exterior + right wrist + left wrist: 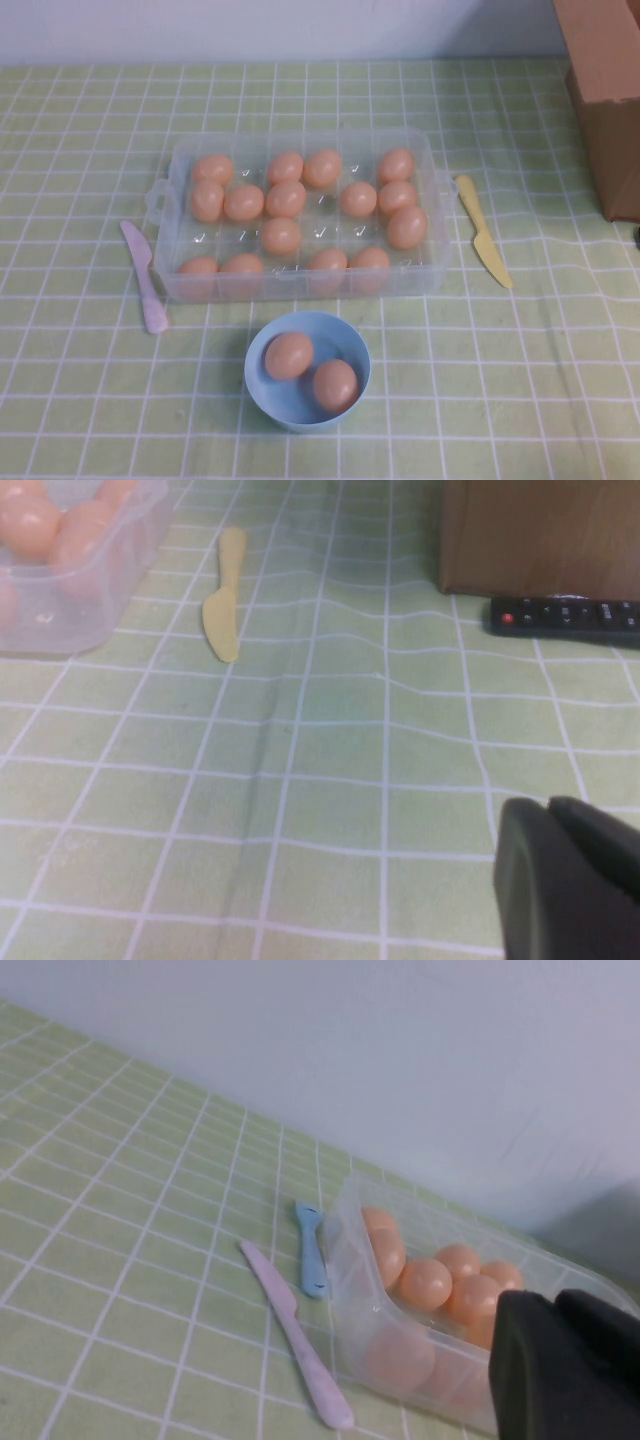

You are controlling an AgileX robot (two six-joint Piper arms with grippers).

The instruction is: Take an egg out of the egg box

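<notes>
The clear plastic egg box (437,268) stands open at the table's middle and holds several tan eggs (281,236). A blue bowl (258,395) in front of it holds two eggs (288,355). Neither arm shows in the high view. My left gripper (555,1297) is shut and empty, off the box's left end; the box (345,1260) and its eggs (425,1282) show in the left wrist view. My right gripper (548,803) is shut and empty, low over the cloth to the right of the box (90,630).
A pink plastic knife (145,275) lies left of the box and a yellow one (484,232) right of it. A brown cardboard box (610,95) stands at the back right, with a black remote (565,617) beside it. A pale blue handle is at the box's end.
</notes>
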